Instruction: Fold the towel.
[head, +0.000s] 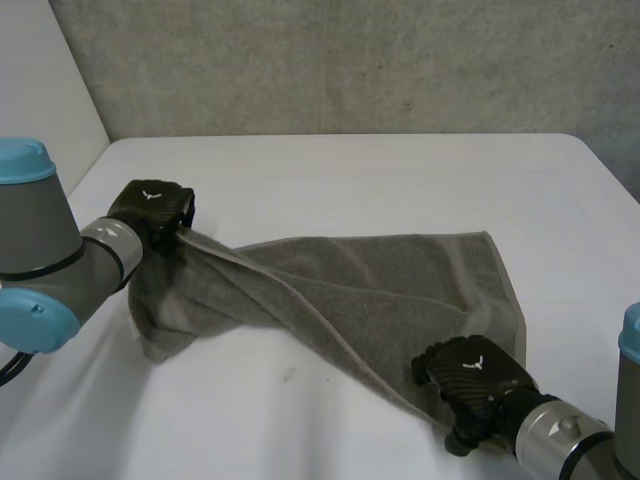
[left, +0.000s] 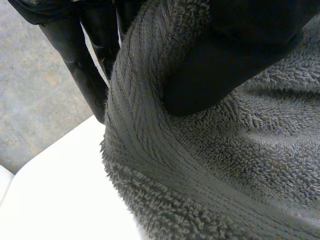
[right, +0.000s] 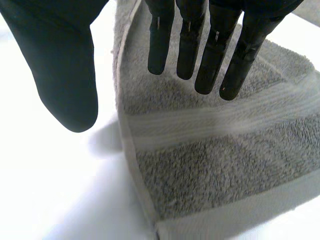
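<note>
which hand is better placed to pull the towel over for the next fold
Left, probably. The left hand pinches a towel corner between thumb and fingers, cloth draping from it, ready to carry across. The right hand is open above the near corner, fingers straight, holding nothing.

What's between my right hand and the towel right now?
Nothing visible. The right hand is open just over the towel near a corner, with bare cloth beneath it. The left hand pinches a lifted edge of the towel.

Grey towel (head: 380, 290), white table (head: 350, 180)
</note>
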